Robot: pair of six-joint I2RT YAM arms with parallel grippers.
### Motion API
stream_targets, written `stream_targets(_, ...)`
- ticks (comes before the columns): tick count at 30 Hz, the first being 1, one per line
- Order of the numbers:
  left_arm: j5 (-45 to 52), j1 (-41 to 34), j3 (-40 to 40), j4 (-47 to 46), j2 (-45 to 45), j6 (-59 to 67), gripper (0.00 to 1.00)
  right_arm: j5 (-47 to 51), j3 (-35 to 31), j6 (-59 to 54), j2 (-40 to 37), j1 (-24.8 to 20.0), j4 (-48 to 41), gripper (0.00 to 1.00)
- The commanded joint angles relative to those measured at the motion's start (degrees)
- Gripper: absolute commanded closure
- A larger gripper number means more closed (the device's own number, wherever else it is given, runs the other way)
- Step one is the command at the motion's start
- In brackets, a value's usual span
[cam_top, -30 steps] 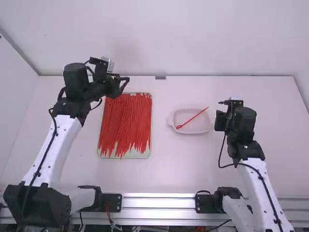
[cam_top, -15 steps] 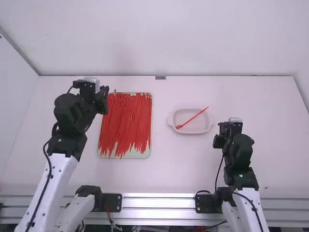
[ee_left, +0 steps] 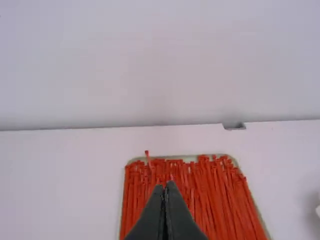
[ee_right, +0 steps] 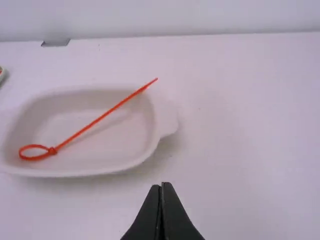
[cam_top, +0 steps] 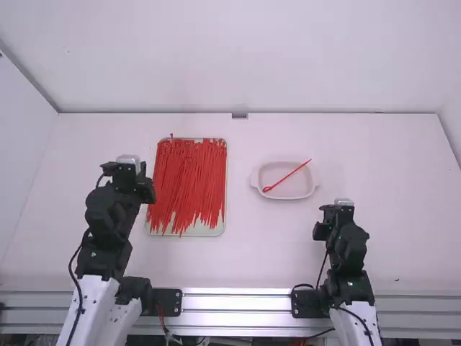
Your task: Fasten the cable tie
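While both arms sit folded low near the 6 o'clock edge of the desk (cam_top: 374, 158), the left tool (ee_left: 165, 186) has its two fingers pressed together with nothing between them, pointing toward 12 o'clock over the near end of a tray (cam_top: 186, 233). That tray lies just at 2 o'clock from the left arm's wrist in the high view and is packed with loose ties (cam_top: 189, 184), red and laid lengthwise from 6 to 12 o'clock. The right tool (ee_right: 161, 186) is likewise pressed together and holds nothing, hanging above bare desk just short of a white dish (ee_right: 165, 125), which lies at about 11 o'clock from it in the high view. Inside the dish rests one red cable tie (ee_right: 95, 122), already closed into a small loop at its 8 o'clock end; its straight tail runs toward 2 o'clock and pokes out over the dish's far rim. Dish and tray sit near each other but apart, the dish at 3 o'clock of the tray. A small grey bracket (cam_top: 239, 113) sits at the desk's 12 o'clock edge.
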Motion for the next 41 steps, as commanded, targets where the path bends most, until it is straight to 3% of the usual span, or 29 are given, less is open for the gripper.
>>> stream_targets(1, -0.9, 0.4, -2.7, 0.2, -3.1, 0.1, 1.00, 0.1, -1.1, 0.1, -2.3, 0.2, 0.2, 1.00)
stream_targets(24, -0.9, 0.4, -23.8, 0.2, -24.2, 0.1, 1.00, 0.1, -1.1, 0.1, -18.1, 0.2, 0.2, 1.00)
stream_targets(32, -0.9, 0.4, -29.0, 0.2, -29.4, 0.1, 1.00, 0.1, -1.1, 0.1, -18.1, 0.2, 0.2, 1.00)
stream_targets(41, -0.9, 0.4, -29.0, 0.2, -33.6, 0.1, 1.00, 0.1, -1.1, 0.1, -18.1, 0.2, 0.2, 1.00)
